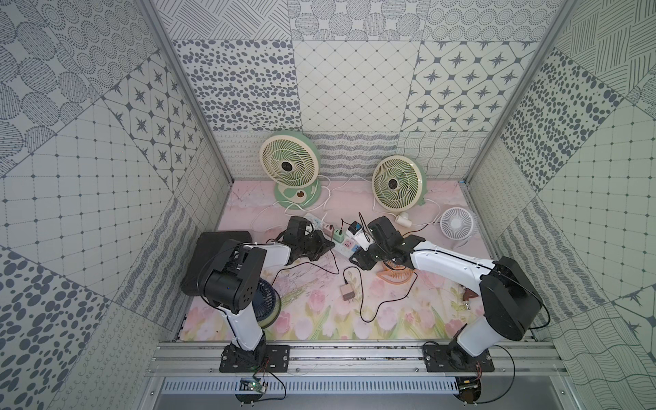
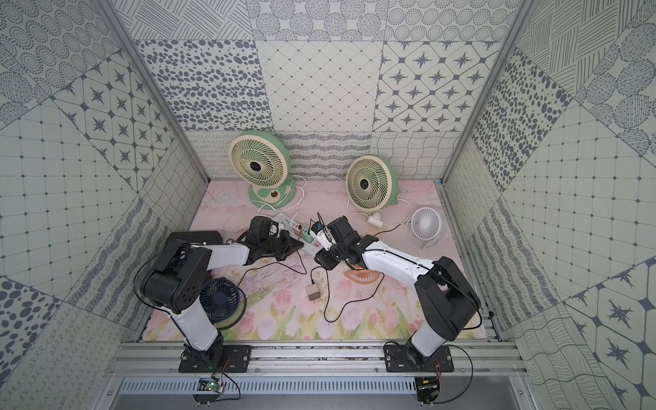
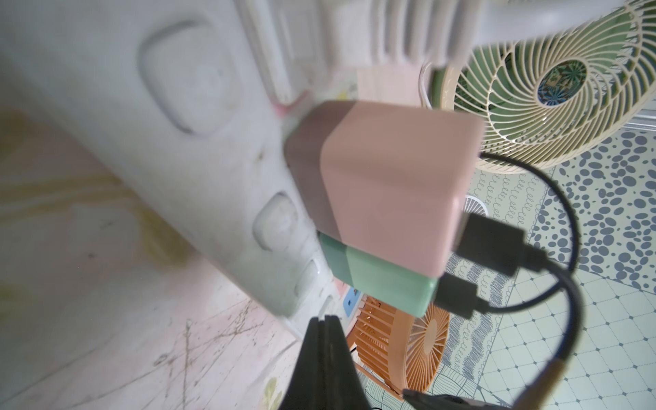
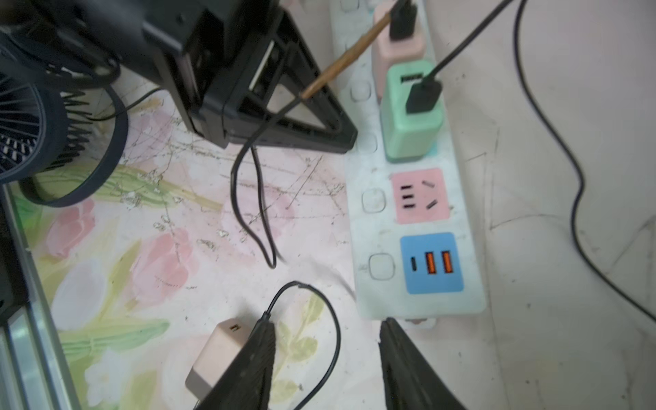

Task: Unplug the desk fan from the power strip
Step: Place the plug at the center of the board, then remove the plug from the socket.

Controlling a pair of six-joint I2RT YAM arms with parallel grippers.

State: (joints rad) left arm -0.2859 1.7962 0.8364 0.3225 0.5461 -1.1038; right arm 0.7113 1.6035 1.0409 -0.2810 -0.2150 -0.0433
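Note:
The power strip (image 4: 419,227) lies slanted across mid-table (image 1: 341,245). Its pink socket and blue USB block are bare; a green adapter (image 4: 411,117) and a pink adapter (image 3: 390,191) stand plugged in with black cables. A beige adapter (image 4: 216,355) lies loose on the mat (image 1: 346,293), and its black cable loops off toward the orange desk fan (image 1: 394,275). My right gripper (image 4: 326,321) hangs open over the mat between the loose adapter and the strip's end, holding nothing. My left gripper (image 3: 324,319) is shut, with its tip against the strip's side by the green adapter.
Two green-and-cream fans (image 1: 289,165) (image 1: 397,182) stand at the back, with white cords trailing to the strip. A small white fan (image 1: 458,223) sits at the right, a navy fan (image 1: 266,298) under my left arm, and a black box (image 1: 220,248) at the left wall.

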